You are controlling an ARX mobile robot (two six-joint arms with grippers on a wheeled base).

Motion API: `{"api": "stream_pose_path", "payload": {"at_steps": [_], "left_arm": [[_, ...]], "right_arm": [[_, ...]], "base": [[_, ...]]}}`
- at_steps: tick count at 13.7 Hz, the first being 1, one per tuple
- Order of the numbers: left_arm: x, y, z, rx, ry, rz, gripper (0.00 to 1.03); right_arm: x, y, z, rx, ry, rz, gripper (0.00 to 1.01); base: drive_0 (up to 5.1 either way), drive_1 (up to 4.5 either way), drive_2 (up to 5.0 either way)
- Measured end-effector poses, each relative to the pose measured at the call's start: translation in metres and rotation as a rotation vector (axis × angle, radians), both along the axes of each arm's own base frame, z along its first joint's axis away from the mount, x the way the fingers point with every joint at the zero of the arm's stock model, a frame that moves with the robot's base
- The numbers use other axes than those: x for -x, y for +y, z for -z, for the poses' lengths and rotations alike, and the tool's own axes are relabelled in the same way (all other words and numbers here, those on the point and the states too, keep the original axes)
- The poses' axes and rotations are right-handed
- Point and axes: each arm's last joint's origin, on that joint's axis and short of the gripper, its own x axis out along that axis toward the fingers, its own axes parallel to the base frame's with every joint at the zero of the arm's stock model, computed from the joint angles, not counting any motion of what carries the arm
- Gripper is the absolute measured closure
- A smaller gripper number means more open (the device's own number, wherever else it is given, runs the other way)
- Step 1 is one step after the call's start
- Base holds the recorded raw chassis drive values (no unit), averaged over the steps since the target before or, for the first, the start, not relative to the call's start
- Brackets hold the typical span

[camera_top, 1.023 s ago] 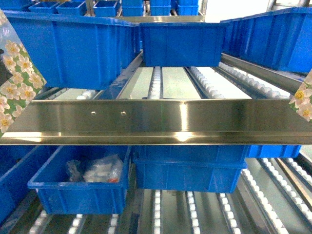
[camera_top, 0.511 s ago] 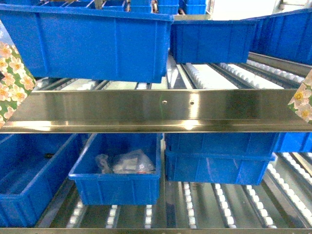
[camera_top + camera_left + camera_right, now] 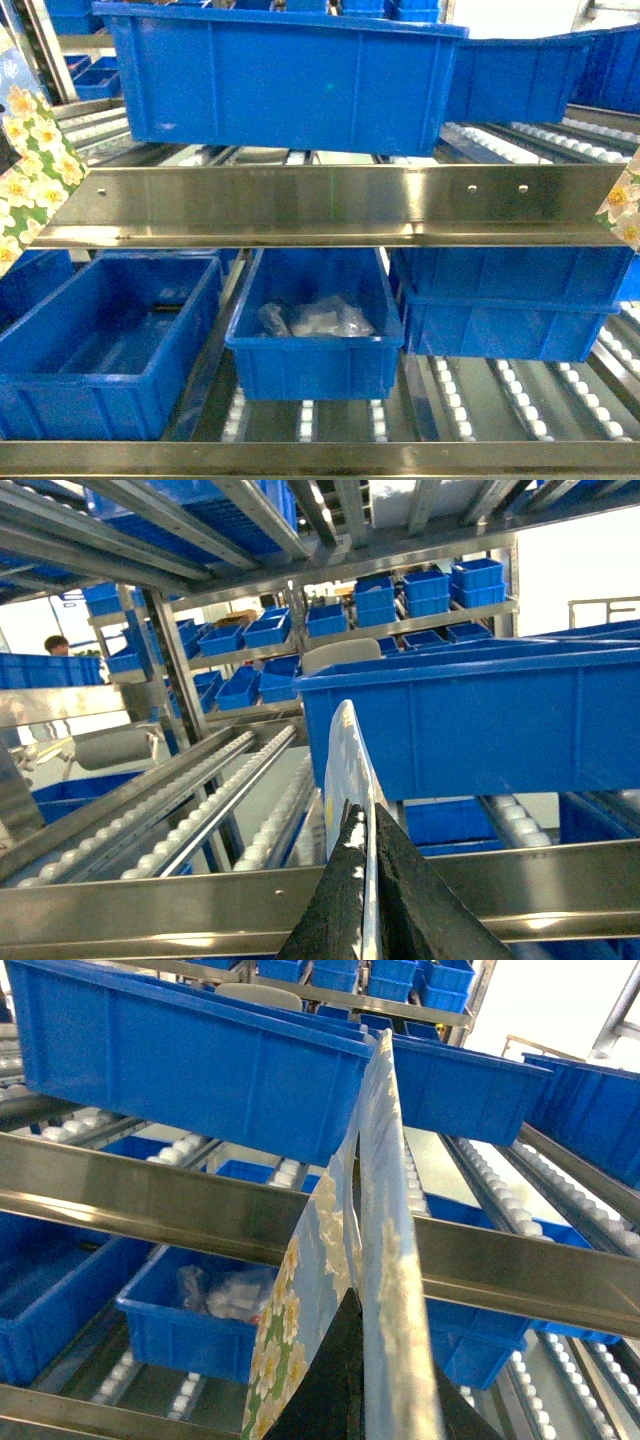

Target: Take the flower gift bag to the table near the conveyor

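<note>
While both claws grip it, unlettered flower gift bag [image 3: 300, 1290].

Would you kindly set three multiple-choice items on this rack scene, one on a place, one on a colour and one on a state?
1. Where is the bin with plastic-wrapped items?
A. Top shelf
B. Under the steel rail
C. Floor

2. What colour are the bins?
A. Blue
B. Red
C. Grey

3. What is the left gripper doing?
A. Hanging open
B. Pressing a roller
C. Clamping the flower gift bag

Answers: B, it sits on the rollers below the rail; A, every bin is blue; C, black fingers pinch the bag's edge.
</note>
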Motion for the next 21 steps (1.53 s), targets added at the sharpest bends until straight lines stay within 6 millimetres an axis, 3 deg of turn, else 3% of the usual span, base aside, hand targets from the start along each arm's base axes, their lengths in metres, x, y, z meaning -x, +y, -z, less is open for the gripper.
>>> {"api": "stream_pose_path", "payload": {"at_steps": [11, 21], "left_arm": [[0.0001, 0.0000, -0.0001, 0.000, -0.001, 0.000, 1.01], [0.0002, 0.0001, -0.0002, -0.001, -0.001, 0.000, 1.01]], "right_arm": [[0.0001, 0.0000, -0.0002, -0.001, -0.002, 0.000, 0.99], [0.0001, 0.0000, 0.0001, 0.000, 0.001, 0.000, 0.99]], "base": [[-4.7, 0.88, 3.8], [-4.9, 2.23, 2.6]]}}
